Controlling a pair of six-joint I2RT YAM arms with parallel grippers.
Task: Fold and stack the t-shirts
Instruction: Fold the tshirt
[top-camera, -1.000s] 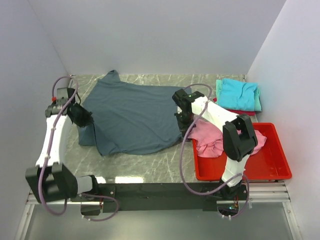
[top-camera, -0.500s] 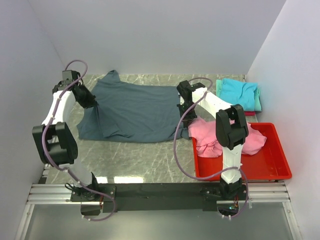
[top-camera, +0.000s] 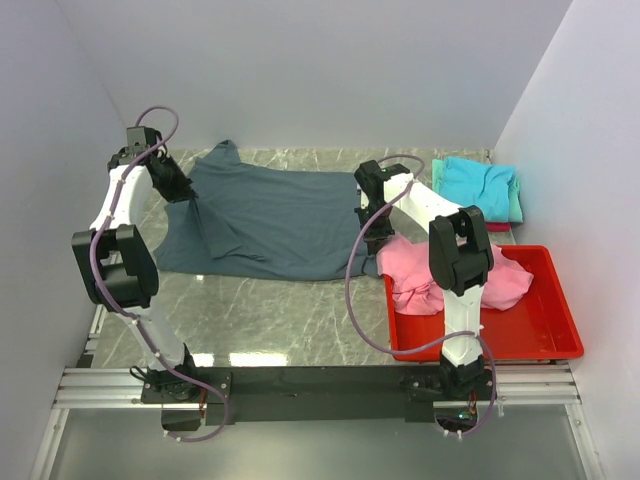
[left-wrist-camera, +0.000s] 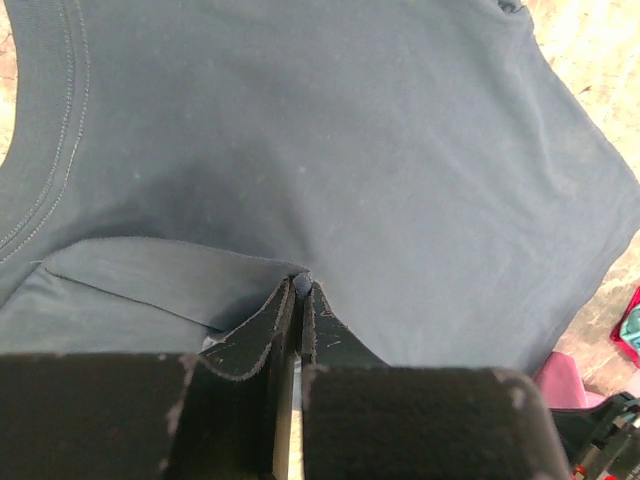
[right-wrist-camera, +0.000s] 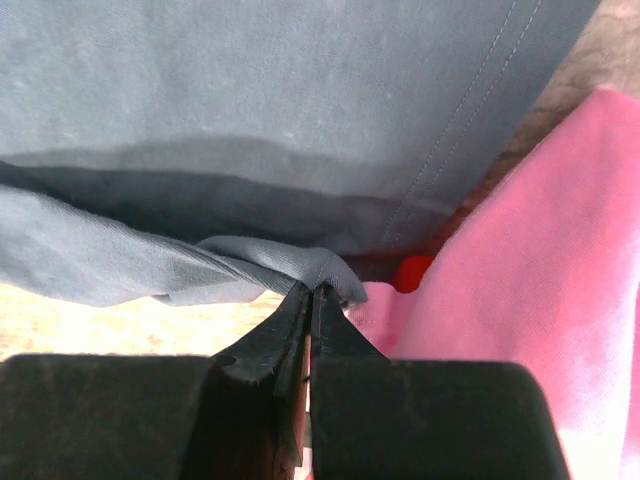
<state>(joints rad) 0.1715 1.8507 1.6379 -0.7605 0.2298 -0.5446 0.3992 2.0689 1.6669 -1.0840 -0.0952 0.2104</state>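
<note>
You are gripping the grey tee (top-camera: 270, 215) at both ends: the left pincer (left-wrist-camera: 300, 290) is pinching tight on a fold at the tee's left edge, and the right pincer (right-wrist-camera: 312, 290) is clamping, jaws together, on a bunched bit of hem at its right edge, just beside the pink tee (top-camera: 420, 270) that is spilling out of the bin (top-camera: 540, 340). The grey tee is lying spread over the far middle of the surface (top-camera: 290, 320), its long axis running left to right from one pincer to the other, with most of the cloth lying on the far side of that line. The folded stack (top-camera: 478, 188) is sitting far right, nearer your right arm. The fold is probably depending on you carrying both ends together, square to that axis.
</note>
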